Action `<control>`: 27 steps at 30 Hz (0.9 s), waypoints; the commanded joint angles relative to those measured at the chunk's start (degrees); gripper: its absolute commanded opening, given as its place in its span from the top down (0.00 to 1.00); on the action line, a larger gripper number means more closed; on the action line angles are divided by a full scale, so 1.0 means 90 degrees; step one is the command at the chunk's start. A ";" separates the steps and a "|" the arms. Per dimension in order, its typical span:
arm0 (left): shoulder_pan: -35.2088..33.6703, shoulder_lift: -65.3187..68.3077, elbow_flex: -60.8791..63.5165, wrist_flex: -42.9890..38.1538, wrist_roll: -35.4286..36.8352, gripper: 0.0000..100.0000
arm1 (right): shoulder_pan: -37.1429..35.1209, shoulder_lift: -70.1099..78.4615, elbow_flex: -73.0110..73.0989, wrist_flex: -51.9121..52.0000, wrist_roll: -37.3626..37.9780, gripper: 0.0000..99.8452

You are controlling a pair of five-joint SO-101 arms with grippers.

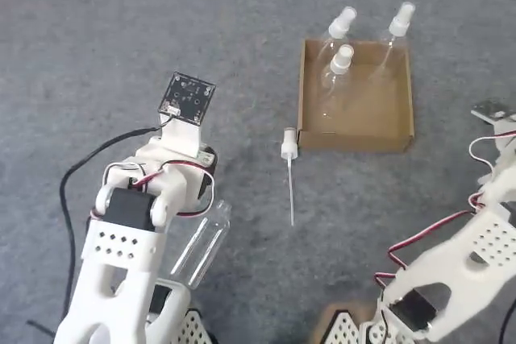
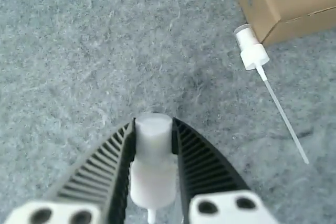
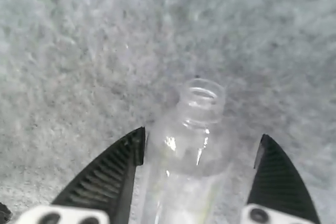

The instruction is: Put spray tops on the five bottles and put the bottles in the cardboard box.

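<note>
Because the cardboard box (image 1: pixel 355 141) at upper right already holds three capped bottles (image 1: pixel 330 86) leaning neck-up, capping the rest comes next. The right tool (image 3: pixel 202 136) stands spread wide around an uncapped bottle (image 3: pixel 197 124), whose long axis runs away from the wrist, neck outward. The left tool (image 2: pixel 153 123) is clenched on a spray top (image 2: pixel 152 161), head outward, probably for fitting. A loose spray top (image 1: pixel 289 147) lies just beside the box's lower-left corner, its tube pointing down-frame.

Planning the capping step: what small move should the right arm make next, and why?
Probably shut the right gripper on the uncapped bottle: its jaws stand open on either side of it, while the left gripper holds a spray top ready to fit.
</note>
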 commanded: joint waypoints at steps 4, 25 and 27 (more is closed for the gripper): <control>-0.0020 -0.0215 -0.0015 -0.0186 0.0000 0.99 | 0.0054 -0.0142 -0.0166 -0.0063 0.0088 0.79; -0.0068 -0.0283 -0.1431 0.0264 -0.0029 0.99 | -0.0532 -0.2261 -0.1358 0.0796 -0.2295 0.99; -0.0068 -0.0283 -0.1832 0.0645 -0.0029 0.99 | -0.0767 -0.2623 -0.1358 0.0825 -0.2696 0.99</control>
